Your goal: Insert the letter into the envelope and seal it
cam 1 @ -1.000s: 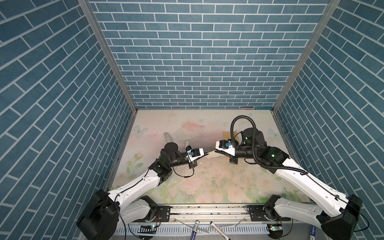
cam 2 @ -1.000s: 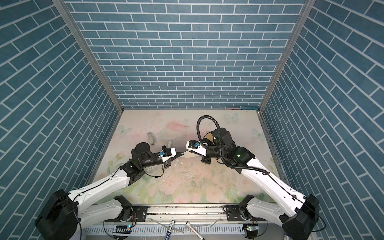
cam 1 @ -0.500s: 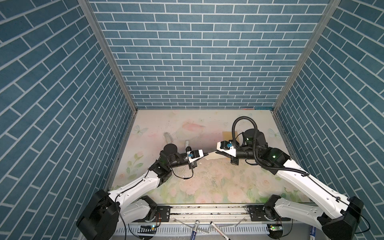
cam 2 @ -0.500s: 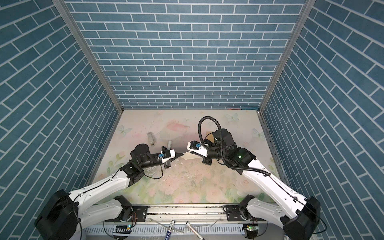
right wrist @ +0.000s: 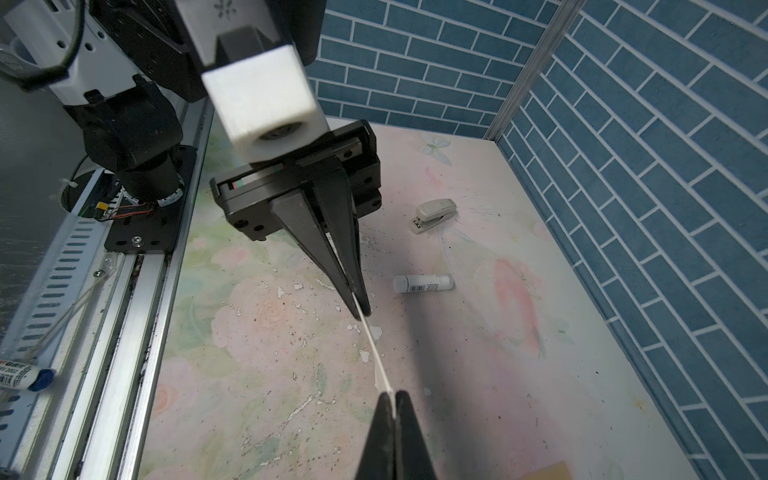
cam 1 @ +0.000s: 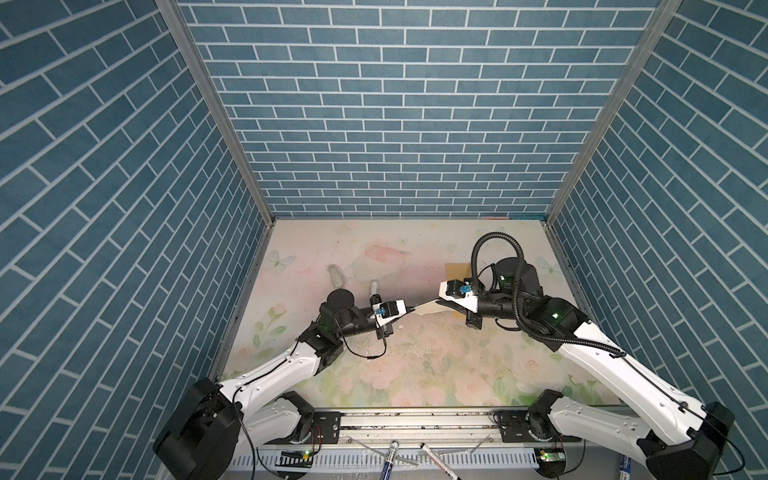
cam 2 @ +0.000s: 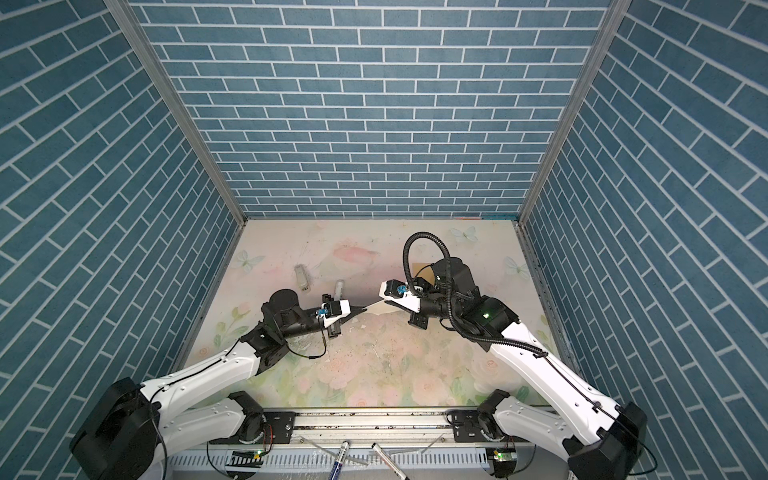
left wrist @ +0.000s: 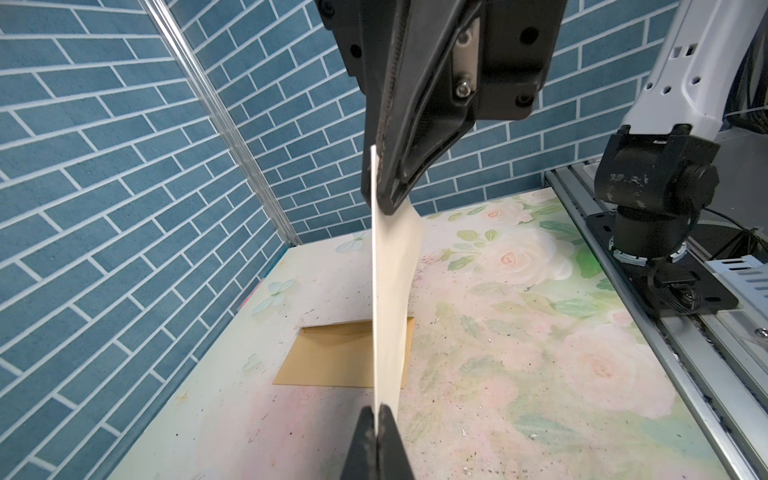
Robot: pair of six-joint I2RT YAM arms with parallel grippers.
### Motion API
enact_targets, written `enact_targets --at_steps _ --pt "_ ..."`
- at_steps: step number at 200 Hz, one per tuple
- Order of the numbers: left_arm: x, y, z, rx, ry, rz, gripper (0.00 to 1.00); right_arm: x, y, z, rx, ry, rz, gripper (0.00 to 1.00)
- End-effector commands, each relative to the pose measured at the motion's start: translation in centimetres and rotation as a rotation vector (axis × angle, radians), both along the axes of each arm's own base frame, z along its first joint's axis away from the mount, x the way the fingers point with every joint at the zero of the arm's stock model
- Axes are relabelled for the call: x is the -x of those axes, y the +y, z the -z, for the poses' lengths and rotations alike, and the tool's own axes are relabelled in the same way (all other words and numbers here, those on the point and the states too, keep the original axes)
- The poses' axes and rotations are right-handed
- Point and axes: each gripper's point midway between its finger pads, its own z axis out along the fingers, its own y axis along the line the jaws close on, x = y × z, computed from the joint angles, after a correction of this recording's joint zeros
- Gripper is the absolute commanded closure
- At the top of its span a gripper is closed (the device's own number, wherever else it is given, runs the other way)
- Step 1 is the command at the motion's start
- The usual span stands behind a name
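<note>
letter [left wrist: 392,291] aloft, outside envelope [left wrist: 332,357]

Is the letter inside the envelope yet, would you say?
Out: left gripper and right gripper hold the letter aloft; the envelope lies apart.

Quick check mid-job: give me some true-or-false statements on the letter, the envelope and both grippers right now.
1. The left gripper and right gripper are both shut on the pale beige paper letter, holding it off the floral-print table. True.
2. The right gripper holds the mustard-yellow rectangular paper envelope. False: the envelope lies flat on the table, untouched.
3. The letter is inside the envelope. False: it is wholly outside, in the air.
4. A grey stapler and a white cylindrical glue stick lie on the table. True.
</note>
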Motion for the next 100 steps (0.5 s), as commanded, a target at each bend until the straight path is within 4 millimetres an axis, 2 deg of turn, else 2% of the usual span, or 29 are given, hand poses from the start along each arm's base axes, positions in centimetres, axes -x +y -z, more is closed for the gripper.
enact_targets --at_steps 1,100 --pt "-0.7 1.6 5.0 -0.112 0.13 -0.079 0.94 -0.7 -1.2 -1.6 -0.025 -0.101 0.04 1.0" --pt "-1.0 2.2 6.5 -0.131 0.147 -0.108 0.94 -0.9 -2.0 -1.8 -0.022 -0.111 0.068 1.0"
